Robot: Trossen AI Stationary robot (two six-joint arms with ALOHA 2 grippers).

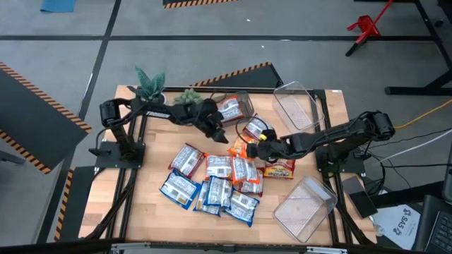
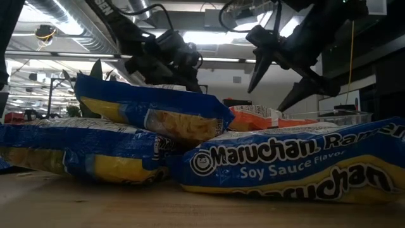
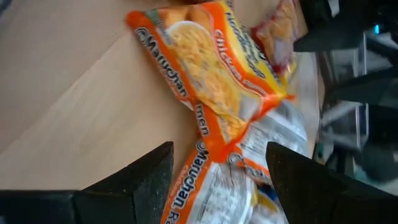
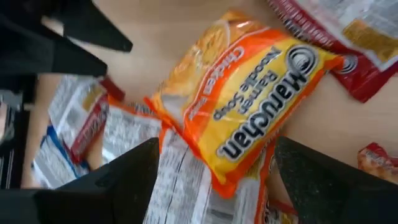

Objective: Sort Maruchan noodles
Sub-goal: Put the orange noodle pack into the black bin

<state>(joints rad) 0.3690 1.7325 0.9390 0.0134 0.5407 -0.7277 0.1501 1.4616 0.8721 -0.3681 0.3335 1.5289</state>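
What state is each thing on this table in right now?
Left gripper: open, empty, above the packets.
Right gripper: open, empty, over the orange crinkly plastic noodle packet, which lies flat.
Blue-and-white noodle packets: heaped, overlapping.
Clear plastic bin at the near edge: empty.
Small green potted plants: upright.

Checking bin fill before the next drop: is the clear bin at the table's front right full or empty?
Empty. In the high view the front-right clear bin shows only bare plastic, no noodle packets inside.

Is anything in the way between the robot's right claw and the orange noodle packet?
Nothing visible. The right gripper hangs open right over the orange Chicken Flavor packet, with only air between. The left gripper is open over the same packet from the other side.
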